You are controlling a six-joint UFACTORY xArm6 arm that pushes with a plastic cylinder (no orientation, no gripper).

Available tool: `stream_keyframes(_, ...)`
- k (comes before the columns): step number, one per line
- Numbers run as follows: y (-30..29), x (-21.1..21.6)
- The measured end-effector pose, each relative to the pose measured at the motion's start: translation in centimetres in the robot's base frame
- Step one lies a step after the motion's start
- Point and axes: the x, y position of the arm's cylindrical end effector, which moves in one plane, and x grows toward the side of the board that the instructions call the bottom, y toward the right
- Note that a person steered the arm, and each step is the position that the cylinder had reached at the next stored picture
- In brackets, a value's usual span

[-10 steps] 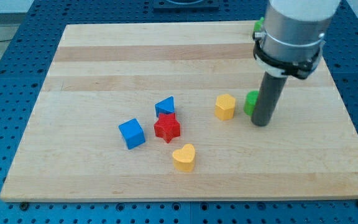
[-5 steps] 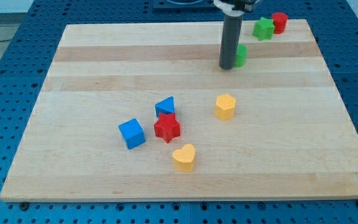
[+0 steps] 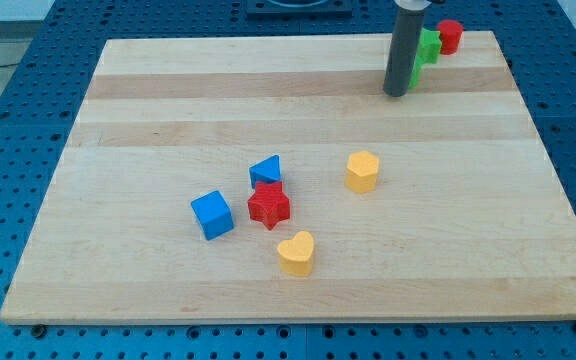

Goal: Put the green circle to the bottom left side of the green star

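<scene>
My tip (image 3: 396,93) rests on the board near the view's top right. The green circle (image 3: 414,76) shows only as a sliver at the rod's right edge, touching it. The green star (image 3: 428,45) sits just above and right of the circle, partly hidden by the rod, and looks in contact with it. The circle lies at the star's lower left.
A red cylinder (image 3: 450,36) stands right of the star at the board's top edge. A yellow hexagon (image 3: 363,171), blue triangle (image 3: 265,170), red star (image 3: 268,205), blue cube (image 3: 212,214) and yellow heart (image 3: 296,252) lie mid-board.
My tip has moved from mid-board up toward the view's top right, pushing the green circle along until it sits against the green star's lower left.
</scene>
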Motion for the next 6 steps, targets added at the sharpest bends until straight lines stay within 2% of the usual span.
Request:
stream_keyframes(4,0.7,-4.0)
stream_keyframes(5,3.2,-2.1)
stream_keyframes(6,7.7,2.8)
